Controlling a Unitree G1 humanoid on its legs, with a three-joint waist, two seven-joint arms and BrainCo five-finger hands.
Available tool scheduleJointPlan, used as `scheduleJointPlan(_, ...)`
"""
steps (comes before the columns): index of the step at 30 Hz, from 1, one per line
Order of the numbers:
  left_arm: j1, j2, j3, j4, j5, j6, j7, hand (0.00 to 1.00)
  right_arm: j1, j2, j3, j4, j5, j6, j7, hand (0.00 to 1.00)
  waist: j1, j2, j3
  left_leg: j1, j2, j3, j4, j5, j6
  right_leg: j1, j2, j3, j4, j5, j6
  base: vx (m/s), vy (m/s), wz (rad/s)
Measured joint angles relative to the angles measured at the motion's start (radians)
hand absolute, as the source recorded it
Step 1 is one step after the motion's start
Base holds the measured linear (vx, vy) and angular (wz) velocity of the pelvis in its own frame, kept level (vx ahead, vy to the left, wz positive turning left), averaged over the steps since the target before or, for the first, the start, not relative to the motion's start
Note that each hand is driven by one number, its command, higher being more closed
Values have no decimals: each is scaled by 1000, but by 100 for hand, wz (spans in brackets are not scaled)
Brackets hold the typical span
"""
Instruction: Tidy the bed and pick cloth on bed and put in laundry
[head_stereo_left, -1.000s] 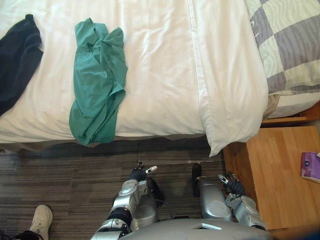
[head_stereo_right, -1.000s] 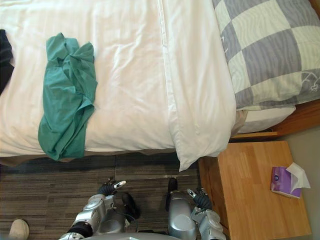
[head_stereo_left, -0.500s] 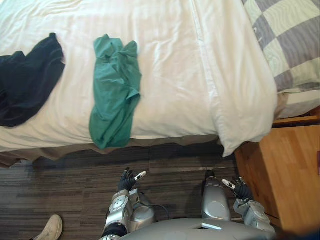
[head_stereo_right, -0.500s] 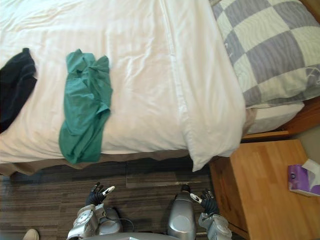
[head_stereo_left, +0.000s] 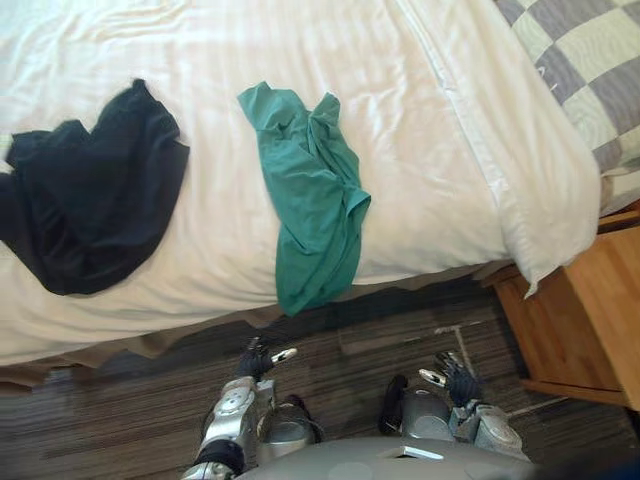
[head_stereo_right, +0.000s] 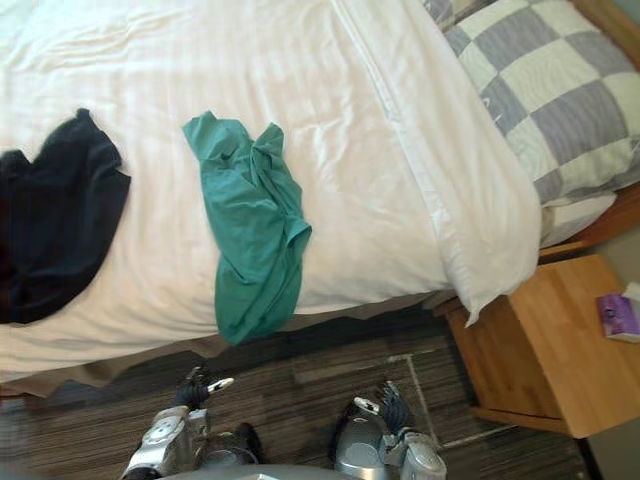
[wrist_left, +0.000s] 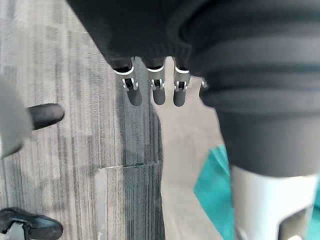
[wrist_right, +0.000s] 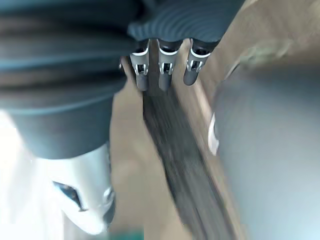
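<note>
Green cloth (head_stereo_left: 310, 215): crumpled on the white bed (head_stereo_left: 200, 50), one end hanging over its edge just ahead of the left hand (head_stereo_left: 255, 360) fingers; likely the nearest pick. Dark cloth (head_stereo_left: 90, 200): farther left of them. Right hand (head_stereo_left: 452, 375): low like its partner, fingers straight, apart, empty; reach not yet begun.
</note>
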Motion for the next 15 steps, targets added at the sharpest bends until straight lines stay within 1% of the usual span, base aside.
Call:
scheduleJointPlan(1,1,-2,-7,0,0,0,2,0,0,-2,9,1,-2,-2,2,0,0,0,-5,12,-2,-9,-1,0,0,23,1,0,-15,-7,-9,30,-14,35)
scheduleJointPlan(2,8,-3,-15,1,0,-2,9,0,6,0,31,3,-2,-2,4,0,3,-4,-23,15,-5,-13,0,2,-4,55,8,-2,-61,-14,-15,9,-52,22)
scheduleJointPlan(3,12,-6,-18,1,-1,-4,15,0,2,2,52,3,-2,-1,7,0,11,-10,-34,9,-5,-11,12,2,-4,60,13,0,-87,-20,-16,-4,-62,4)
scheduleJointPlan(4,12,-9,-18,0,-2,-5,25,0,-6,2,70,1,-2,0,7,0,25,-15,-33,-2,-3,-7,38,0,-6,57,11,8,-89,-29,-11,-40,-93,-23)
scheduleJointPlan(5,16,-14,-18,0,-10,-5,44,0,-15,1,102,1,-13,11,7,0,34,-19,-24,-47,12,-12,134,-11,-16,53,5,32,-84,-50,-6,-52,-85,-25)
scheduleJointPlan(6,19,-18,-18,-1,-14,-7,52,0,-22,-4,117,0,-24,13,8,0,34,-17,-13,-75,27,-21,210,-17,-19,55,4,46,-79,-67,-3,-85,-100,-26)
scheduleJointPlan(7,27,-22,-14,-1,-22,-10,53,0,-45,-24,155,3,-35,21,6,0,30,-7,14,-138,67,-71,392,-22,-23,68,6,60,-59,-92,30,-83,-47,-31)
scheduleJointPlan(8,27,-29,-8,-12,-34,-30,53,0,-51,-52,190,-2,-39,27,-7,0,27,30,41,-203,120,-138,564,3,-56,78,22,76,-24,-112,24,-80,10,-43)
scheduleJointPlan(9,28,-29,-8,-13,-41,-40,53,0,-57,-67,197,1,-39,29,-14,0,31,39,48,-222,135,-152,618,21,-77,78,19,83,-6,-122,24,-50,78,-46)
scheduleJointPlan(10,45,-26,-8,-6,-42,-58,53,0,-60,-79,199,15,-40,39,-35,0,27,45,49,-220,146,-148,637,15,-63,67,6,94,33,-138,25,1,96,-32)
scheduleJointPlan(11,52,-23,-8,-1,-41,-70,53,0,-68,-79,173,9,-36,41,-55,0,16,48,47,-181,129,-113,575,-16,-59,42,-18,103,74,-151,32,16,67,-17)
scheduleJointPlan(12,49,-21,-8,-1,-42,-72,52,0,-68,-77,163,9,-36,42,-58,0,10,45,49,-163,112,-97,531,-24,-60,27,-27,110,90,-153,32,15,38,10)
scheduleJointPlan(13,39,-10,-6,-2,-42,-80,52,0,-68,-75,143,9,-37,45,-59,0,-2,37,51,-143,73,-91,469,-14,-47,15,-51,111,93,-152,33,-41,68,25)
scheduleJointPlan(14,38,-7,4,-2,-54,-91,51,0,-74,-66,135,10,-40,50,-54,0,-7,3,64,-157,43,-98,464,13,-64,19,-97,109,77,-146,40,-53,69,31)
scheduleJointPlan(15,44,-10,12,-1,-65,-92,49,0,-72,-66,130,10,-41,51,-51,0,-10,-10,68,-165,42,-102,460,-16,-69,26,-109,106,70,-143,44,-49,68,28)
